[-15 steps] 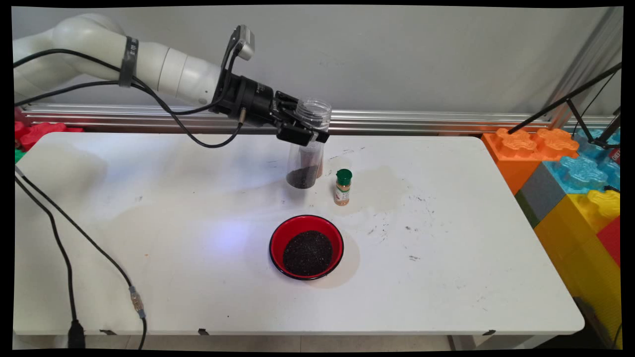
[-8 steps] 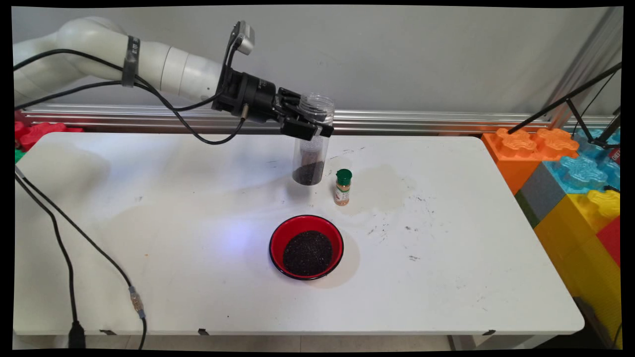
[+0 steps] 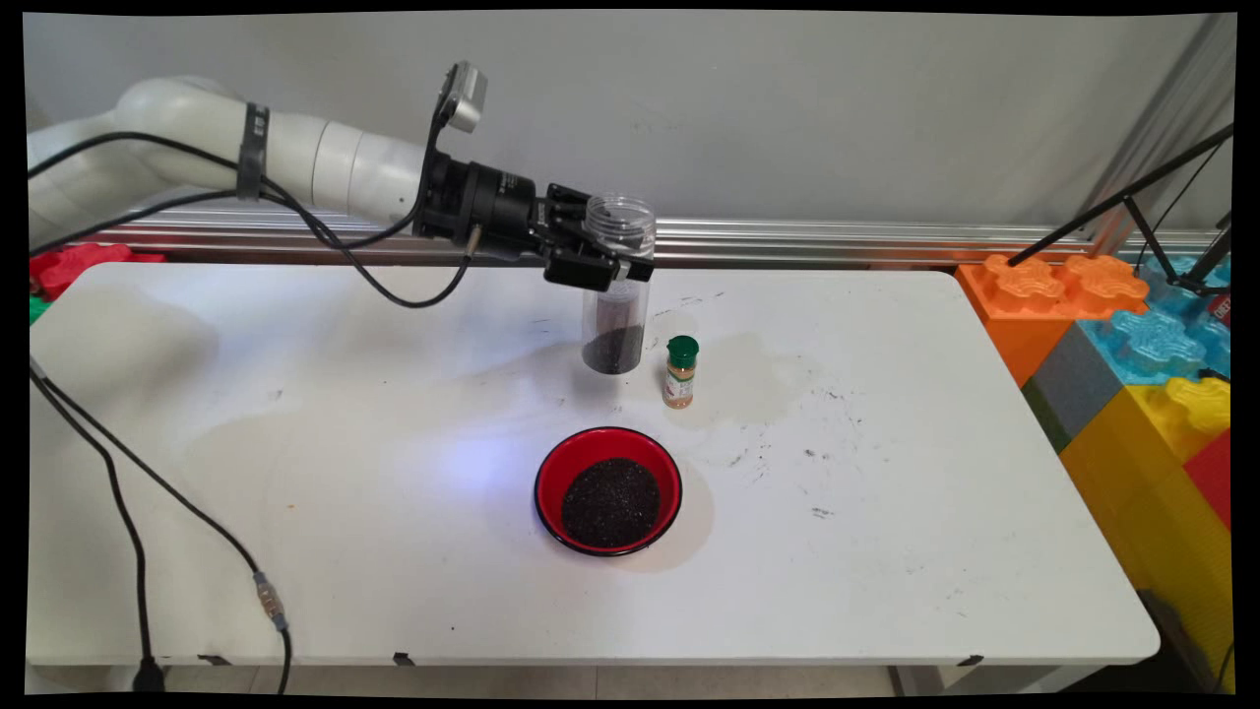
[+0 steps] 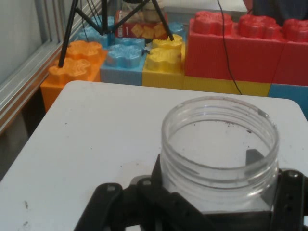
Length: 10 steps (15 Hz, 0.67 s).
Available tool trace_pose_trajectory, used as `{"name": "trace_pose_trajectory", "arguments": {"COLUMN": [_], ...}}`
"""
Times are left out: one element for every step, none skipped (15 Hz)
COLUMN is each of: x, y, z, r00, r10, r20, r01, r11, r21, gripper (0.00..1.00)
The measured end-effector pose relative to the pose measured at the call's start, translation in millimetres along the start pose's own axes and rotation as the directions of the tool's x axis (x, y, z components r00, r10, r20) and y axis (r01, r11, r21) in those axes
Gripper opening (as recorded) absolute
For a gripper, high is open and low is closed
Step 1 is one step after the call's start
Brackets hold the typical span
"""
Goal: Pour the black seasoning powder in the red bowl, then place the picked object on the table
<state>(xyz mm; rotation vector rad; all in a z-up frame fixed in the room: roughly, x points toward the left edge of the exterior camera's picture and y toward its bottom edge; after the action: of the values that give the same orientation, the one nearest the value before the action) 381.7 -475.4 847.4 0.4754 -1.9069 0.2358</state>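
Clear jar (image 3: 616, 286) with dark grains at its bottom stands upright at the table's (image 3: 886, 551) far side, clamped below its open mouth by the gripper (image 3: 598, 264), beside 1 green-capped spice bottle (image 3: 680, 371); a red bowl (image 3: 608, 490) lies nearer.

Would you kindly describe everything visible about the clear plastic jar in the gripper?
The clear plastic jar is a tall, lidless cylinder with a threaded rim at its open mouth. It stands upright, with dark grains filling its bottom part. The black two-finger gripper clamps it just below the rim, fingers on either side. It sits behind the red bowl, beside the small green-capped spice bottle. Whether its base touches the white table is unclear.
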Motion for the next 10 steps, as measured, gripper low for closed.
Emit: {"name": "trace_pose_trajectory", "arguments": {"x": [-5.0,-10.3,-14.8,-20.1,-24.1,-28.2,-32.4,-35.7,-40.0,-45.3], "y": [-0.5,-0.8,-1.1,-1.3,-1.3,-1.4,-1.2,-1.0,-0.7,-0.3], "z": [0.4,0.8,1.2,1.7,2.1,2.6,3.2,3.7,4.5,5.5], "r00": [1.000,1.000,0.999,0.999,0.998,0.998,0.997,0.997,0.997,0.996], "r10": [0.010,0.019,0.028,0.039,0.046,0.051,0.056,0.059,0.063,0.066], "r20": [-0.009,-0.016,-0.023,-0.031,-0.035,-0.040,-0.044,-0.048,-0.051,-0.054], "r01": [-0.010,-0.019,-0.028,-0.039,-0.046,-0.052,-0.056,-0.060,-0.064,-0.067], "r11": [1.000,1.000,1.000,0.999,0.999,0.999,0.998,0.998,0.998,0.998], "r21": [-0.005,-0.008,-0.010,-0.012,-0.013,-0.013,-0.013,-0.013,-0.014,-0.014], "gripper": [0.00,0.00,0.00,0.00,0.00,0.00,0.00,0.00,0.00,0.00]}}
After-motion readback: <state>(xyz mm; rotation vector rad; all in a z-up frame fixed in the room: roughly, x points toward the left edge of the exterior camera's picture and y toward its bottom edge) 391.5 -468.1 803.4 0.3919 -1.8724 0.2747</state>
